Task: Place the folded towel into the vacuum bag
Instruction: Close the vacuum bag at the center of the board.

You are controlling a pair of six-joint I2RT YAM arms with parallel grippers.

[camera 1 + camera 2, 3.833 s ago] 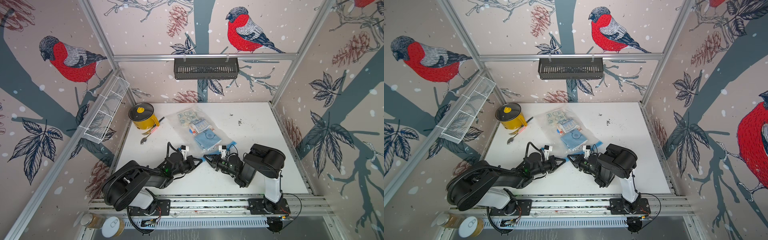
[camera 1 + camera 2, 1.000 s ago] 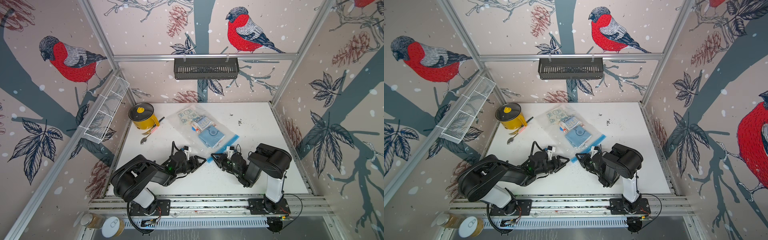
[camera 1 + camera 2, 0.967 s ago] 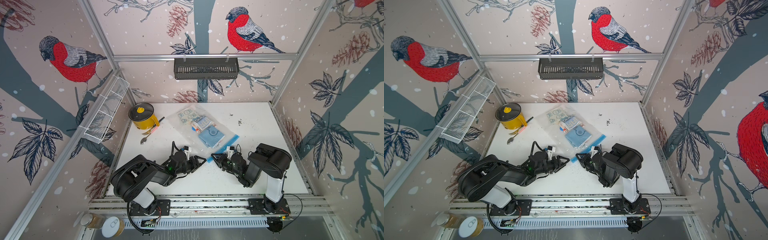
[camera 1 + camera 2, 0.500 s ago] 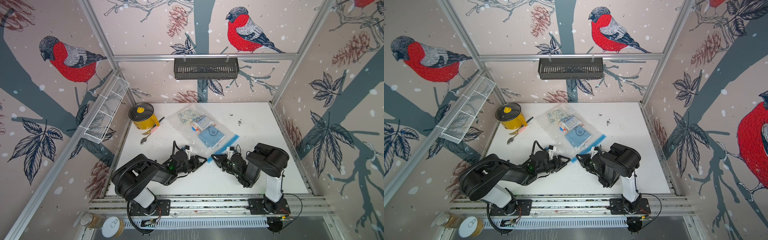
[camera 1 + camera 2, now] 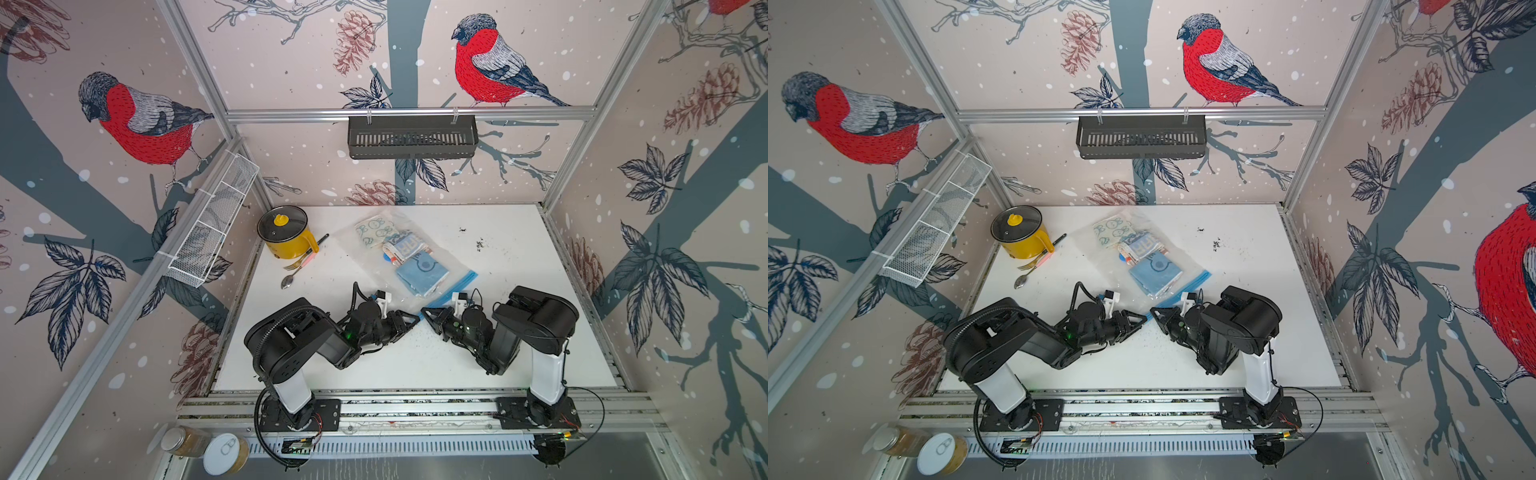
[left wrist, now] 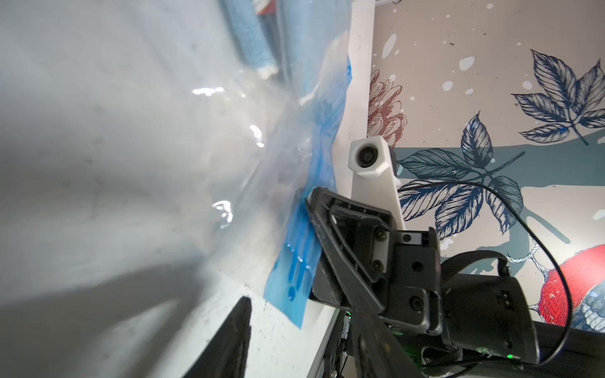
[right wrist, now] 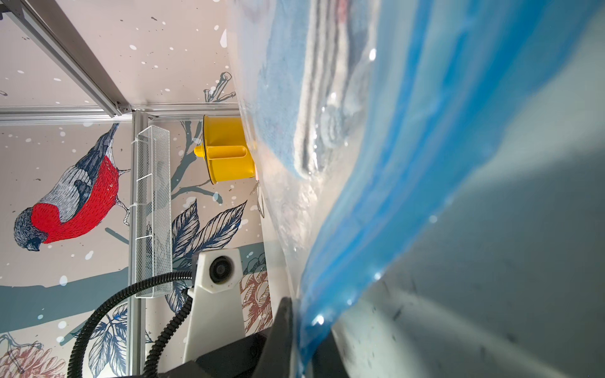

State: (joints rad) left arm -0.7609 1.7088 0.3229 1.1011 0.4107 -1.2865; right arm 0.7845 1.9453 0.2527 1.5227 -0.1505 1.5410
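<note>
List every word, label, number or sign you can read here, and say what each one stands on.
No text can be read in any view.
Printed cloth, seen through the vacuum bag: green ring pattern, no legible letters.
Striped packet in the same bag: blue and red marks, too blurred to read.
Can lid in front of the arms' base rail: a pull tab, no readable print.
</note>
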